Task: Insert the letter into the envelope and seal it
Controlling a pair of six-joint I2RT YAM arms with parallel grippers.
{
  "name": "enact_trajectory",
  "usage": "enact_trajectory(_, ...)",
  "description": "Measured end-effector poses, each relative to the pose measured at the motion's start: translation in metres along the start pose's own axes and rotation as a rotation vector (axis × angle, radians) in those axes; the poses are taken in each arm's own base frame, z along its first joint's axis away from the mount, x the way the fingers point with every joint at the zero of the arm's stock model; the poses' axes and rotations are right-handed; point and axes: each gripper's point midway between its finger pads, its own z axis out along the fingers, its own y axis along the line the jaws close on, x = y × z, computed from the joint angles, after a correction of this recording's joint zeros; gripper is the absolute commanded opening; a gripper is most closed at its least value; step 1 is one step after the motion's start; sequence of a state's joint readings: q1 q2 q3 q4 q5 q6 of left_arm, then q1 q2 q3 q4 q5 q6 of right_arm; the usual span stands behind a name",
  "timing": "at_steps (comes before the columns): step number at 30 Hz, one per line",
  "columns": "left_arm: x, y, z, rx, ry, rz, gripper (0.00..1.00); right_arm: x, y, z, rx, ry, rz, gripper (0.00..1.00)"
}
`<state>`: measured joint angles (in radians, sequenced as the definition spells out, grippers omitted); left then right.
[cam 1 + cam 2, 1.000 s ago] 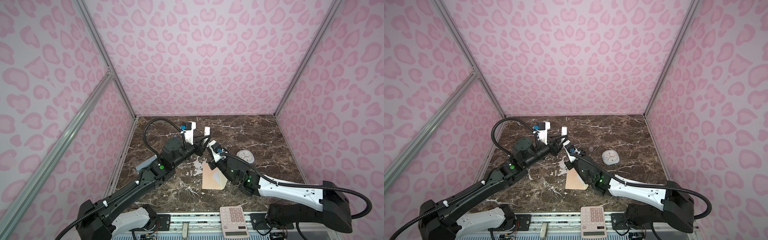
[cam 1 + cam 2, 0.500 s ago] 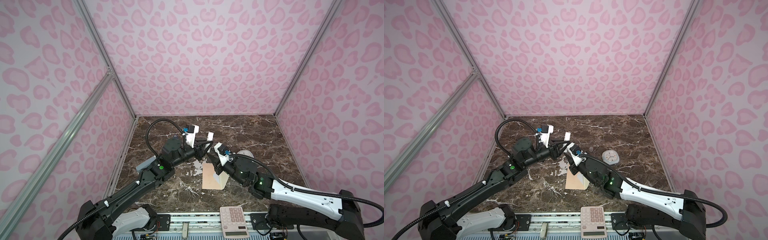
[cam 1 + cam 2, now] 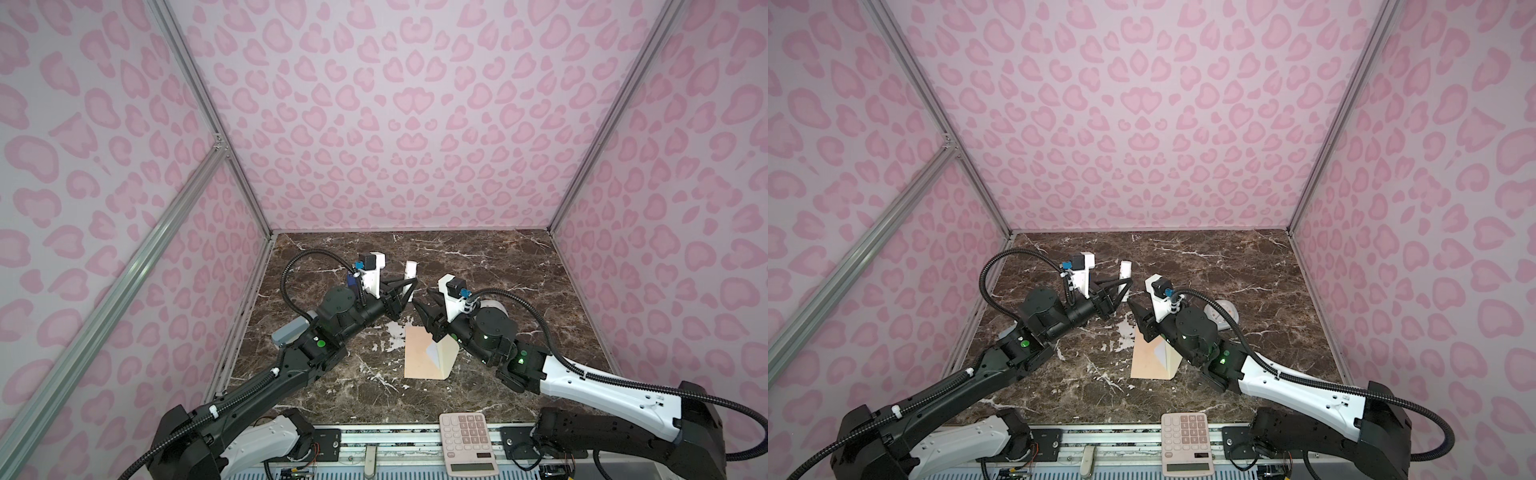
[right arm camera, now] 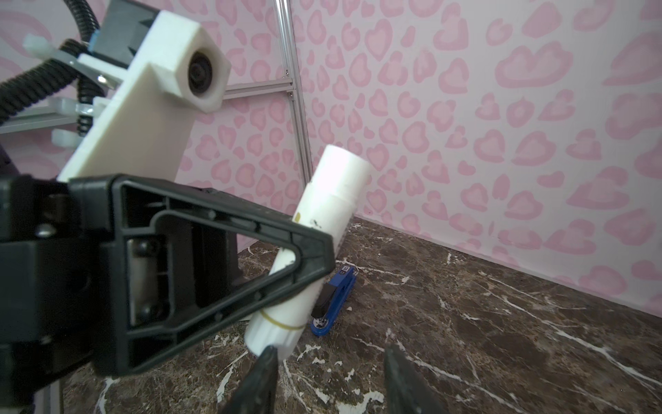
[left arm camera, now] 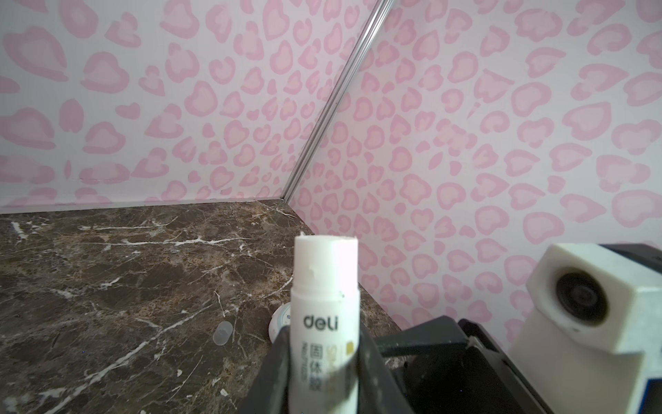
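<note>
1. The left tool was clenched on an upright white glue stick, raised over the middle of the worktop.
2. The envelope lay flat on the worktop, between its middle and front edge, partly under the right arm.
3. The right tool stood released, its jaws parted and empty, just beside the stick's lower end.
4. A calculator sat at the front edge.

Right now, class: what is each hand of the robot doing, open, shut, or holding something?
Left hand: shut on the glue stick.
Right hand: open, holding nothing.
</note>
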<state>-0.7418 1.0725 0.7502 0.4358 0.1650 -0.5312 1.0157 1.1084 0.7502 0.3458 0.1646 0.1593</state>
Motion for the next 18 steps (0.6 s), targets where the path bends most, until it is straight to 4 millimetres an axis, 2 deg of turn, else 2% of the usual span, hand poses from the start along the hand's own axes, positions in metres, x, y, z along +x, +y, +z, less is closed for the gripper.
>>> enact_trajectory(5, -0.002, -0.012, 0.002, 0.039, -0.019, -0.006, 0.14, 0.004, 0.014, 0.008, -0.061, 0.019, 0.02, 0.52)
enact_trajectory(8, -0.005, -0.012, 0.002, 0.04, -0.034, -0.011, 0.13, 0.002, 0.016, 0.01, -0.07, 0.017, 0.028, 0.51)
enact_trajectory(14, -0.007, -0.014, 0.004, 0.046, -0.047, -0.011, 0.14, -0.005, 0.015, 0.011, -0.061, -0.013, 0.036, 0.48)
enact_trajectory(18, -0.009, -0.015, 0.006, 0.054, -0.058, -0.015, 0.13, -0.009, 0.009, 0.014, -0.031, -0.023, 0.038, 0.5)
